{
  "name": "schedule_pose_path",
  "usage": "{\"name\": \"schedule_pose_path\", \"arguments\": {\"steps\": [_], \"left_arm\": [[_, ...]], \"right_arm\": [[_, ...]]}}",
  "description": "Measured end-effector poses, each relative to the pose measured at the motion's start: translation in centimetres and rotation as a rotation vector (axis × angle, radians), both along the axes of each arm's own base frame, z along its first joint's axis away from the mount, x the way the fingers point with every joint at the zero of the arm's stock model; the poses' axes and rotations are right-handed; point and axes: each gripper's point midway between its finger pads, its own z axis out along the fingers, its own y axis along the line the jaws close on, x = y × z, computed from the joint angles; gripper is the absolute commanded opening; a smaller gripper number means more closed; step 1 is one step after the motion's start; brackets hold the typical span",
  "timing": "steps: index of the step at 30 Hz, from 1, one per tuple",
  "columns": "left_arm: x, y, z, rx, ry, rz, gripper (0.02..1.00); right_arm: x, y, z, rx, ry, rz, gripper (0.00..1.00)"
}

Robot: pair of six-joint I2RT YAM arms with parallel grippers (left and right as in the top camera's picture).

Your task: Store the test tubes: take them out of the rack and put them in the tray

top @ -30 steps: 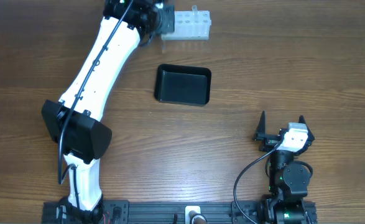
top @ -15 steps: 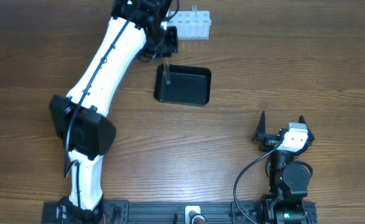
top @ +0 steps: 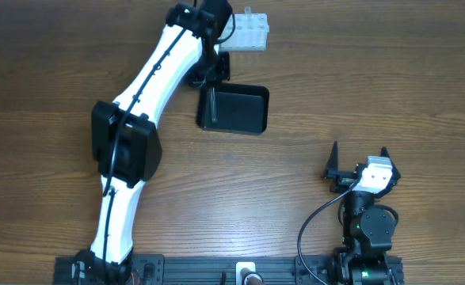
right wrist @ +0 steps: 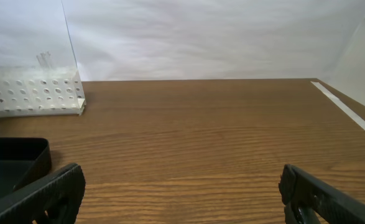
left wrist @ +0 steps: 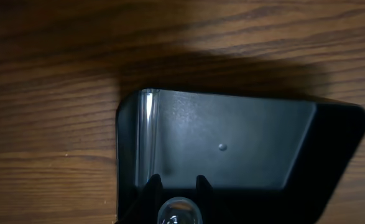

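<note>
The black tray [top: 244, 111] lies mid-table, with the white rack [top: 244, 33] just behind it. One clear tube [top: 248, 12] stands in the rack. My left gripper [top: 213, 77] hangs over the tray's left rim, shut on a clear test tube [top: 212, 103] that stretches down along the tray's left wall. In the left wrist view the gripper [left wrist: 176, 180] has the tube's rounded end [left wrist: 179, 211] between its fingers, and the test tube [left wrist: 148, 134] runs along the wall of the tray [left wrist: 232, 137]. My right gripper [top: 357, 162] stands open near its base, holding nothing.
The right wrist view looks across bare wood to the rack [right wrist: 33, 93] with its tube [right wrist: 43, 59], the tray's corner [right wrist: 14, 158] and a white backdrop; the right gripper [right wrist: 181, 174] spreads wide. Open tabletop lies right of the tray.
The left arm swung from the rack toward the tray with a test tube, then lowered the tube along the tray's left wall. The right arm has not moved.
</note>
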Motion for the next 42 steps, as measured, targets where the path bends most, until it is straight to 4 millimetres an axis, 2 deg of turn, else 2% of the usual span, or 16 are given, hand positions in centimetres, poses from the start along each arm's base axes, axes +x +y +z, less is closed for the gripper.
{"name": "schedule_pose_path", "arguments": {"steps": [13,23,30,42], "left_arm": [[0.3,-0.2,-3.1,0.018,0.034,-0.025,0.040],[0.6,-0.4,-3.7,0.019,0.027,-0.066,0.038],[0.7,-0.4,-5.7,0.028,0.049,-0.066,0.040],[1.6,-0.8,-6.0,0.014,0.018,-0.067,0.075]], "right_arm": [[0.0,0.0,0.0,0.000,0.000,0.000,0.993],[0.0,0.0,0.0,0.000,0.000,0.000,0.993],[0.0,0.0,0.0,0.000,0.000,0.000,0.991],[0.0,0.0,0.0,0.000,0.000,0.000,0.993]]}}
